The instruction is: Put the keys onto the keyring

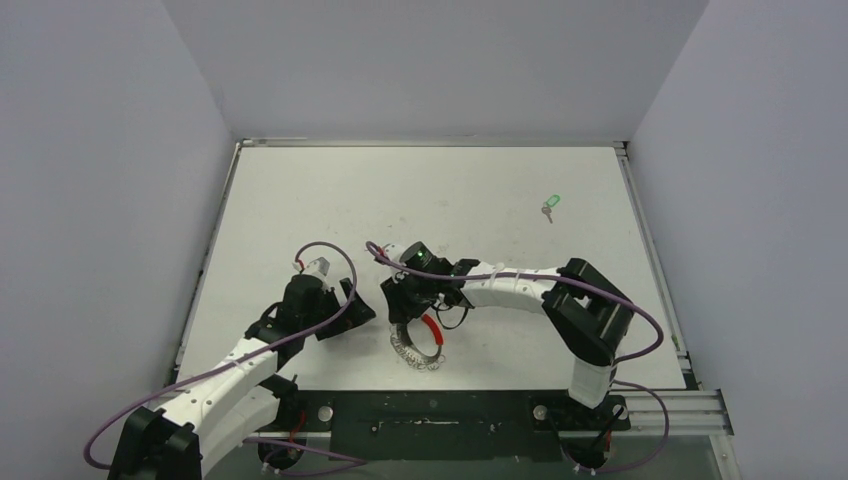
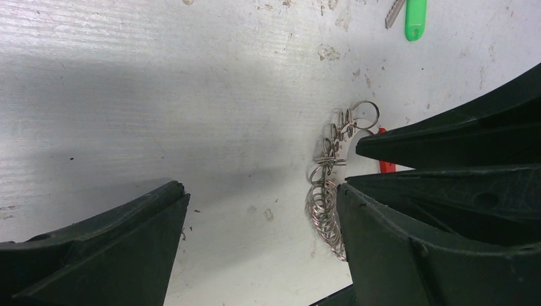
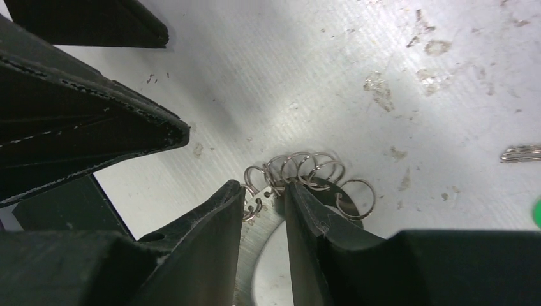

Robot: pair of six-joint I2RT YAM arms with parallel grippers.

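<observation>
A: Where do your keys [image 1: 548, 205] sit?
B: Far right of the worktop [image 1: 300, 200], well apart from the keyring [image 1: 408, 357]. Your right jaws pinch its links; your left jaws gape beside it.

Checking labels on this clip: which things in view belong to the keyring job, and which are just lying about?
Job:
keyring, a bracelet-sized loop of silvery wire rings with one red segment
small silver keys on a green plastic tag
right gripper, pinching a ring
left gripper, open nearby

Lying about:
nothing loose; only purple cables on the arms and the scuffed white table
</observation>
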